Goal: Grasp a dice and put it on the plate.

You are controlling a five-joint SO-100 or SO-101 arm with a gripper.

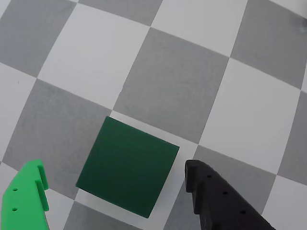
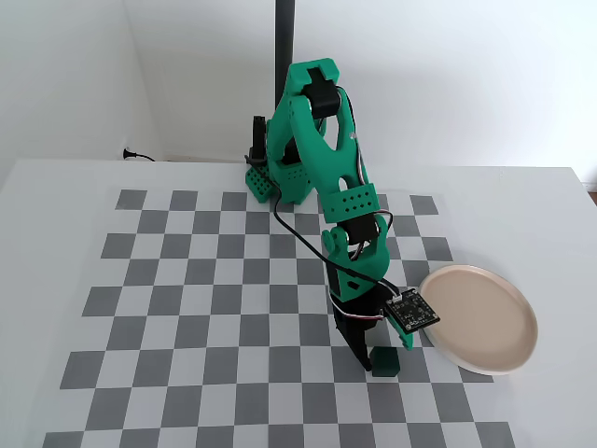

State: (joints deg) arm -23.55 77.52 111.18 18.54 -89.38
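The dice (image 1: 128,165) is a dark green cube lying on the checkerboard, low in the wrist view. My gripper (image 1: 116,168) is open and straddles it. The green finger (image 1: 26,199) is to its left and the black finger (image 1: 211,196) to its right, each with a strip of board showing between it and the cube. In the fixed view the gripper (image 2: 376,359) is down at the board over the dice (image 2: 387,361), with the cube in plain view beside the fingers. The pinkish-beige plate (image 2: 490,322) lies empty just to the right of it.
The green arm (image 2: 322,168) rises from its base at the back of the checkerboard mat (image 2: 187,308). A dark post (image 2: 284,37) stands behind the base. A small circuit board (image 2: 410,311) hangs on the wrist close to the plate's left rim.
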